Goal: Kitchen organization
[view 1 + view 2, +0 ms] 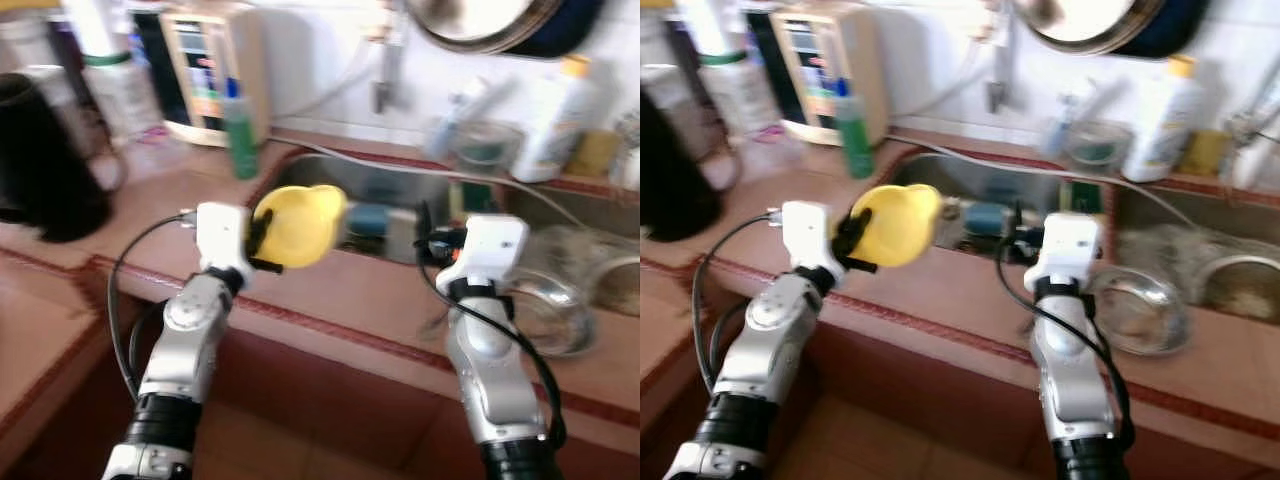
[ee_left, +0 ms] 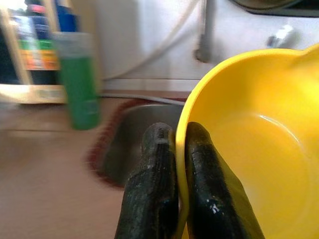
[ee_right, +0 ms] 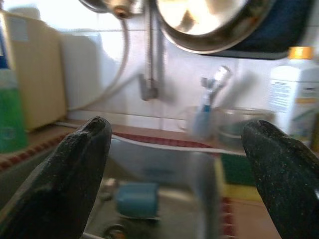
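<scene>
you see the yellow bowl [image 2: 259,149] cut off at the frame edge, the green bottle [image 2: 79,84] motion-blurred, and the label on the white bottle [image 3: 294,94] unreadable.

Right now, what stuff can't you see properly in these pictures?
- Writing on the white bottle: too blurred in the eye views.
- The blue thing in the sink: blurred in the right wrist view, so I cannot say what it is.
- Outside of the yellow bowl: hidden in the left wrist view by the left gripper fingers pinching its rim.
- The hanging pan: cut off by the top edge.
</scene>
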